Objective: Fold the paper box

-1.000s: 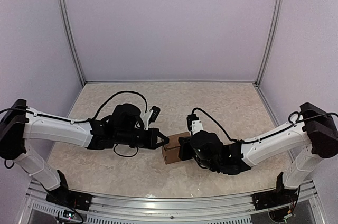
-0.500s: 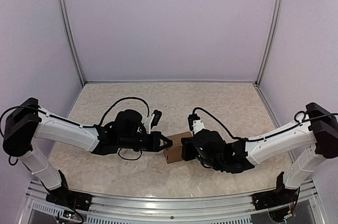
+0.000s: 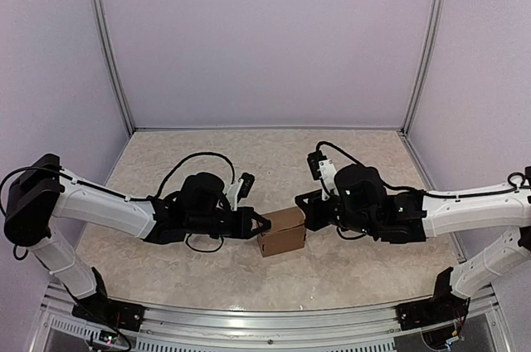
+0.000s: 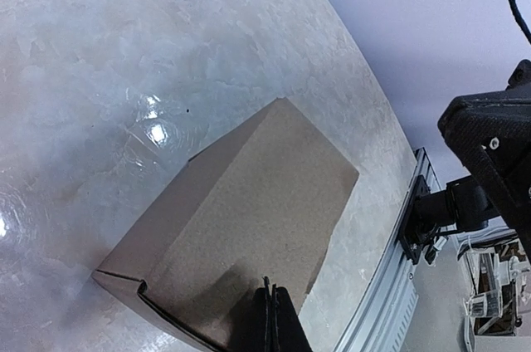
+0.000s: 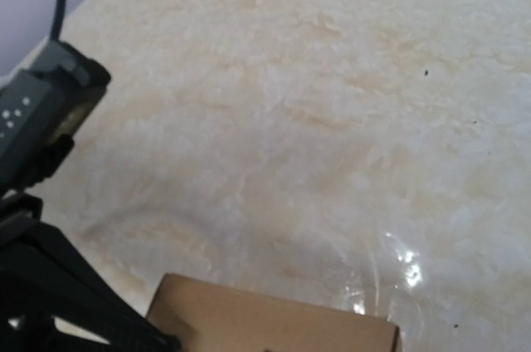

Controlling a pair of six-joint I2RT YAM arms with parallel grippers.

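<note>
The paper box [image 3: 280,232] is a closed brown cardboard box on the table between the arms. It also shows in the left wrist view [image 4: 249,227] and at the bottom of the right wrist view [image 5: 274,323]. My left gripper [image 3: 262,223] is shut and empty, and its tips [image 4: 270,302] rest over the box's top near its left end. My right gripper [image 3: 307,211] hangs just above and to the right of the box, apart from it. Only a dark speck of its tips shows at the bottom edge of the right wrist view, and it looks shut.
The marbled table [image 3: 332,161] is walled by pale panels at the back and sides. A metal rail [image 3: 265,331] runs along the near edge. The left arm's dark wrist [image 5: 50,286] fills the lower left of the right wrist view.
My right arm has lifted off the box and drawn back up and to the right. My left gripper has stayed on the box's left top edge. The box has hardly moved.
</note>
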